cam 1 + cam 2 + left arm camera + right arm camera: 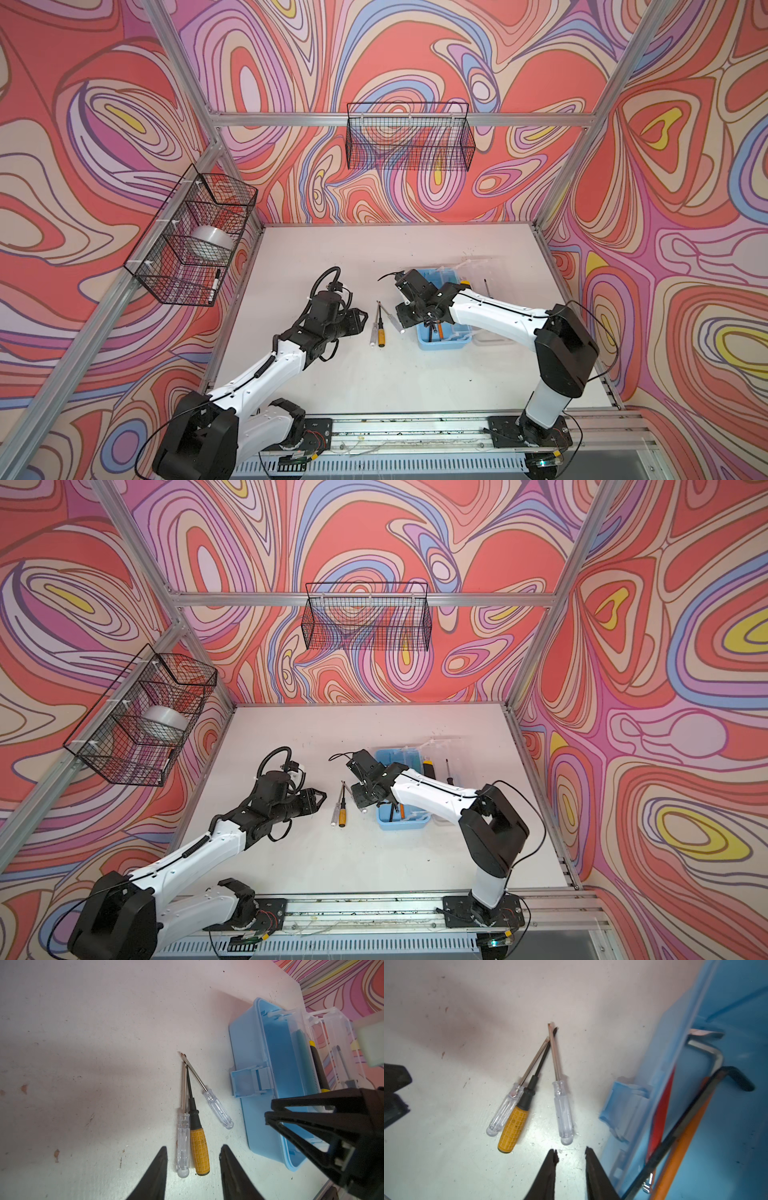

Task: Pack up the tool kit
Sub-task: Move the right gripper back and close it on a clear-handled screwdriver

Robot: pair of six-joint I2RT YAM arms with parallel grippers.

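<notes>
Box: the light-blue tool box [442, 345] sits right of centre on the white bench [374, 382]. Its clear lid [336, 1028] is swung open on the side away from the left arm.
Inside the box: a silver hex key [708, 1048], a black hex key [741, 1078], an orange tool [683, 1147] and a red piece [662, 1109].
By the lid: a black-and-yellow tool [464, 283] and a thin dark screwdriver [488, 289]. Whether they lie on the lid or under it cannot be told.
Loose on the bench: a yellow-handled screwdriver [200, 1151], a long clear-handled screwdriver [182, 1142] touching it, and a short clear-handled screwdriver [219, 1110]. All three lie between the arms with their tips meeting.
Left claw [194, 1148]: partly open and gripping nothing, it hovers by the handle ends of the yellow and long clear screwdrivers.
Right claw [571, 1149]: the fingers are a narrow gap apart with nothing between them. The tips are just beside the butt of the short clear-handled screwdriver, between it and the box latch [623, 1109].
</notes>
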